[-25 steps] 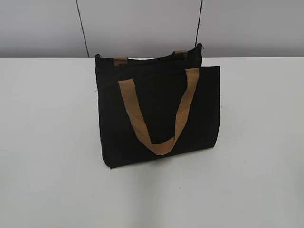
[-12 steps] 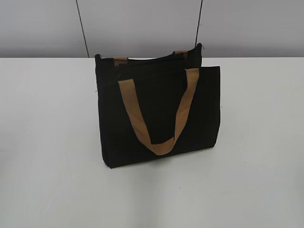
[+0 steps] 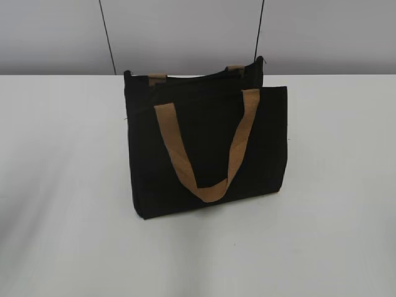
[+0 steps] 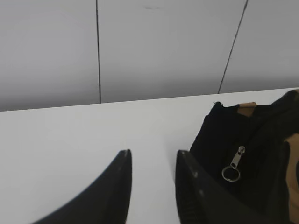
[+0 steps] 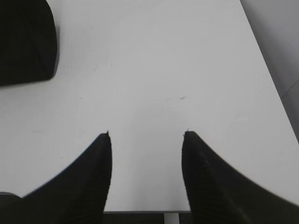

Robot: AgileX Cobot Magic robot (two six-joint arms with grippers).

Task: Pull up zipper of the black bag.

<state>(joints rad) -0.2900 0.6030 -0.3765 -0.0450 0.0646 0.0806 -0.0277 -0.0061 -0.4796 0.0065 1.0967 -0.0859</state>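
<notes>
The black bag (image 3: 207, 145) stands upright on the white table (image 3: 62, 185), with a tan handle (image 3: 204, 154) hanging down its front and a second handle's ends at the top rim. In the left wrist view the bag (image 4: 252, 149) fills the lower right, and the silvery zipper pull (image 4: 235, 163) with its ring hangs on the bag's side. My left gripper (image 4: 153, 158) is open and empty, just left of the bag. My right gripper (image 5: 147, 134) is open and empty over bare table, with a corner of the bag (image 5: 25, 42) at upper left. Neither gripper shows in the exterior view.
A grey panelled wall (image 3: 185, 31) stands behind the table's far edge. The table's right edge (image 5: 268, 70) and near edge (image 5: 145, 212) show in the right wrist view.
</notes>
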